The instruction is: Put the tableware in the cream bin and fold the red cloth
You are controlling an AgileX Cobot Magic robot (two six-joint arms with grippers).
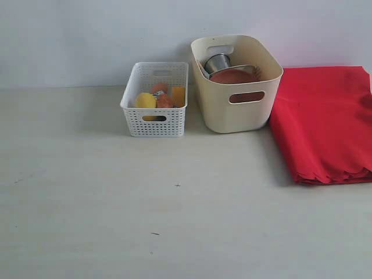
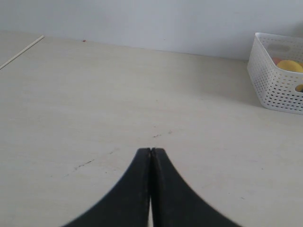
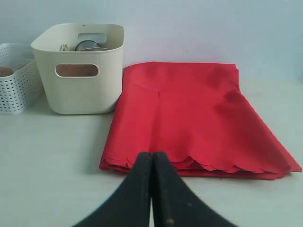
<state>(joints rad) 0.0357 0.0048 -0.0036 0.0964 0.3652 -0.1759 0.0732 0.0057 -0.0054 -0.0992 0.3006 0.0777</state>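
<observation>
The cream bin stands at the back of the table with a steel cup and a round brown plate inside it. The bin also shows in the right wrist view, with chopstick ends at its rim. The red cloth lies folded in layers to the bin's right, its scalloped edge toward the front. My right gripper is shut and empty, just short of the cloth. My left gripper is shut and empty over bare table. Neither arm appears in the exterior view.
A low white perforated basket stands left of the cream bin, holding a lemon and other food. In the left wrist view the basket sits well off from the gripper. A pale wall runs behind the table.
</observation>
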